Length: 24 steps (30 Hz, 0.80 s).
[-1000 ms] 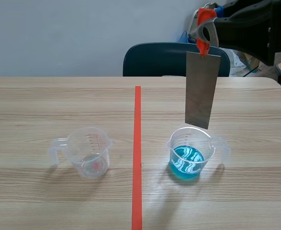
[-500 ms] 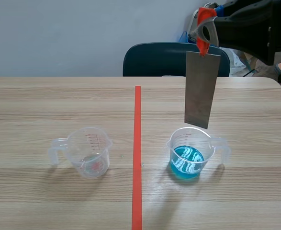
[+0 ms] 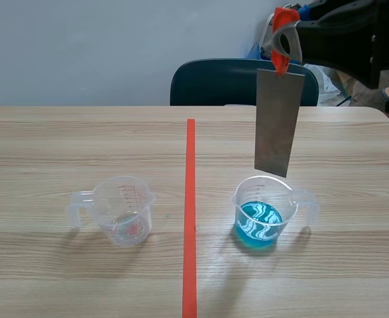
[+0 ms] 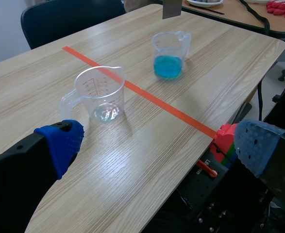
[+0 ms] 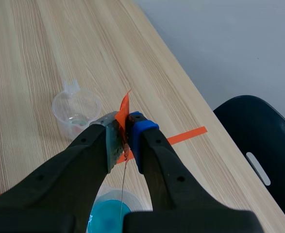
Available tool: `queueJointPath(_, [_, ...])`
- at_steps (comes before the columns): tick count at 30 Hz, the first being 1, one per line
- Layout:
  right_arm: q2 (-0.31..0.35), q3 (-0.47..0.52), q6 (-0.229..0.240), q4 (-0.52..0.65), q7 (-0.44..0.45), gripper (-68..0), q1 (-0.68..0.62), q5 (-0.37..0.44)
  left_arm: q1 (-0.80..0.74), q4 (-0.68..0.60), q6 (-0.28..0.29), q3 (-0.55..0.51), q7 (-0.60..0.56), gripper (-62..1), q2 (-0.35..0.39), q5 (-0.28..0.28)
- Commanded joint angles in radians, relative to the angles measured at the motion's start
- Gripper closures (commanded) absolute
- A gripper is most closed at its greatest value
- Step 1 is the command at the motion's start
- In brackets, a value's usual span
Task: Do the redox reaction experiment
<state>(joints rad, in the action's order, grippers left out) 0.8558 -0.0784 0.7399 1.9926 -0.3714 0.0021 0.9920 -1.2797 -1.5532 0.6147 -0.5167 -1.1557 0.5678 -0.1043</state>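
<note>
Hanging from the right gripper (image 3: 281, 41), which is clamped on its orange tab (image 5: 124, 109), the metal sheet (image 3: 278, 122) sits just above the blue-liquid cup (image 3: 263, 213), clear of it, toward the worktop's (image 3: 61, 146) right edge. Left gripper (image 4: 154, 141) spread wide, holding nothing.

Grey plate (image 3: 279, 122) hangs upright over right cup (image 3: 248, 199) of blue liquid (image 3: 259, 224); left cup (image 3: 124, 211) clear, near-empty.
</note>
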Motion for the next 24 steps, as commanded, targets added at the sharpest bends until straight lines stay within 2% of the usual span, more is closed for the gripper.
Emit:
queueJointPath(1, [0.003,0.014,0.006,0.014,0.025,-0.6,0.014,0.011,0.000,-0.011,0.001,-0.002,-0.014,-62.3,-0.005,0.010])
queueJointPath(9, [0.003,0.014,0.006,0.014,0.031,-0.6,0.014,0.011,0.007,-0.012,0.001,-0.002,-0.014,-62.3,-0.005,0.010])
queueJointPath(16, [0.003,0.014,0.006,0.014,0.031,-0.6,0.014,0.011,0.076,-0.012,0.002,-0.002,-0.005,-61.5,-0.005,0.009])
queueJointPath(19, [0.003,0.014,0.006,0.014,0.029,-0.6,0.014,0.010,0.120,-0.012,0.003,-0.002,-0.002,-31.2,-0.005,0.002])
queueJointPath(21, [0.003,0.014,0.006,0.014,0.026,-0.6,0.014,0.010,0.157,-0.012,0.009,-0.002,-0.003,-14.9,-0.005,0.002])
queueJointPath(22, [0.003,0.014,0.006,0.014,0.026,-0.6,0.014,0.010,0.180,-0.012,0.018,-0.002,-0.003,-9.6,-0.005,0.002])
queueJointPath(24, [0.003,0.014,0.006,0.014,0.026,-0.6,0.014,0.008,0.233,-0.012,0.053,-0.001,0.006,-5.3,-0.005,0.002])
